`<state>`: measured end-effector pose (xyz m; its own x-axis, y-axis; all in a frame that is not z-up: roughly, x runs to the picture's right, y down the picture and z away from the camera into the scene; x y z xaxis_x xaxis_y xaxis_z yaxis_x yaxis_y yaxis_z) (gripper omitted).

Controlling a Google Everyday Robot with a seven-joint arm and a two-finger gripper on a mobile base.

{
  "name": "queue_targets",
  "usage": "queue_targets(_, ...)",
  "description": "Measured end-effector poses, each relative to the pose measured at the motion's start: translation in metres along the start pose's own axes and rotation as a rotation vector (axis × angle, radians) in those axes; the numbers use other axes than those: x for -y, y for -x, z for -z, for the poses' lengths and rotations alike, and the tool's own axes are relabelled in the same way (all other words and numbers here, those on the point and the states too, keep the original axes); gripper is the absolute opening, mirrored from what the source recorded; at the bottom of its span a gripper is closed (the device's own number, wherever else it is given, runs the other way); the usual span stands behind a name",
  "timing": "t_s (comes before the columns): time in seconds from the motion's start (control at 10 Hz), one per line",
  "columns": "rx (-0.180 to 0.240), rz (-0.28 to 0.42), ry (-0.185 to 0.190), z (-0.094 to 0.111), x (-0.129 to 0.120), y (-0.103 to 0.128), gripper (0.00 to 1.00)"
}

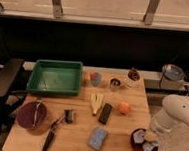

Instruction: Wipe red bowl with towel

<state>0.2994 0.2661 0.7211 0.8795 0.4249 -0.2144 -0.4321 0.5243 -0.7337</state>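
The red bowl [135,142] stands at the near right corner of the wooden table [76,143]. The pale grey-blue towel [141,138] lies bunched inside it. My white arm [177,114] reaches in from the right and bends down over the bowl. At its end my gripper [150,138] sits inside the bowl, shut on the towel, and presses the cloth against the bowl's inside. Arm and cloth hide most of the bowl's bottom.
A green tray [56,66] sits at the back left, a dark maroon bowl [31,115] at the front left. A blue sponge pad [98,138], black bar [105,112], banana [95,102] and orange [124,108] lie mid-table. Small cups [95,79] stand behind. A black chair [4,81] is at the left.
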Motion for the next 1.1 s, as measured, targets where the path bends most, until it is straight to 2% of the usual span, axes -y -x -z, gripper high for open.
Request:
queue_targets(0.2,-0.003,0.028,0.002,-0.003,0.003,0.009,0.00)
queue_targets(0.4,0.000,0.060,0.015,-0.010,-0.007,0.020,0.00)
queue_targets(0.5,0.003,0.063,0.023,-0.013,-0.018,0.019,0.00)
queue_targets(0.8,0.003,0.042,0.050,-0.020,-0.046,0.001,0.00)
queue_targets(1.1,-0.004,-0.021,0.051,-0.010,-0.046,-0.031,0.00)
